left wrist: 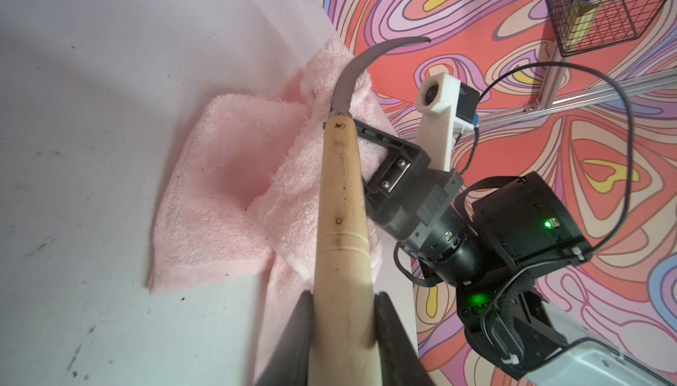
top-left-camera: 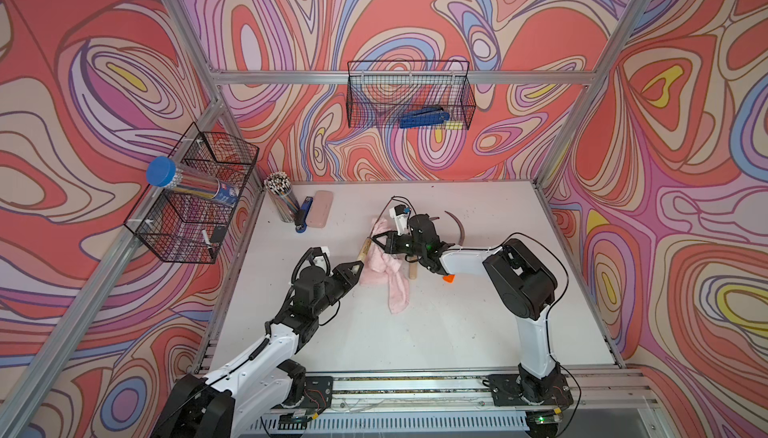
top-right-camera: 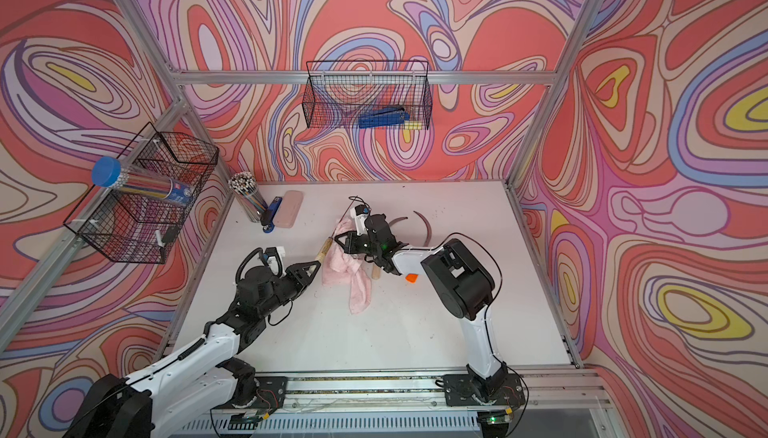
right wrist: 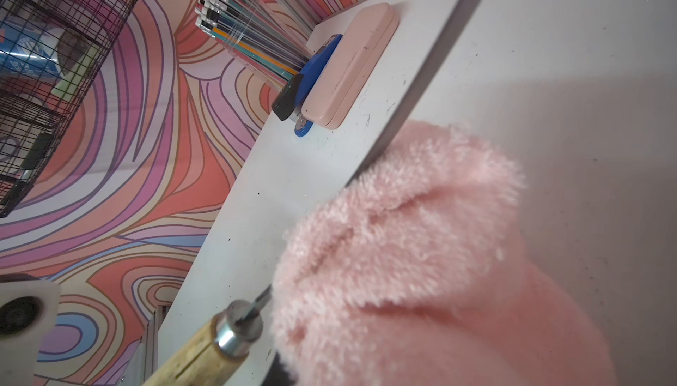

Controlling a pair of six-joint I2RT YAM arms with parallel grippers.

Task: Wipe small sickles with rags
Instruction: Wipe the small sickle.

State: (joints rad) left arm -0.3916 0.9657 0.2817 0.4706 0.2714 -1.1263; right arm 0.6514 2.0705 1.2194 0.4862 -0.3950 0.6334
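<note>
Mid-frame in a top view, the left gripper [top-left-camera: 358,264] grasps a wooden-handled sickle [top-left-camera: 365,248] while the right gripper [top-left-camera: 380,243] clenches the pink terry rag [top-left-camera: 395,286] over its blade.

Lab cell: aluminium frame [top-left-camera: 291,77], printed backdrop [top-left-camera: 415,7]

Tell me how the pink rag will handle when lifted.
Likely floppy: the pink rag droops in folds from the right claw, its tail lying on the table. Probably light, being thin fluffy terry. Its pile may snag on the sickle blade it is bunched over.
</note>
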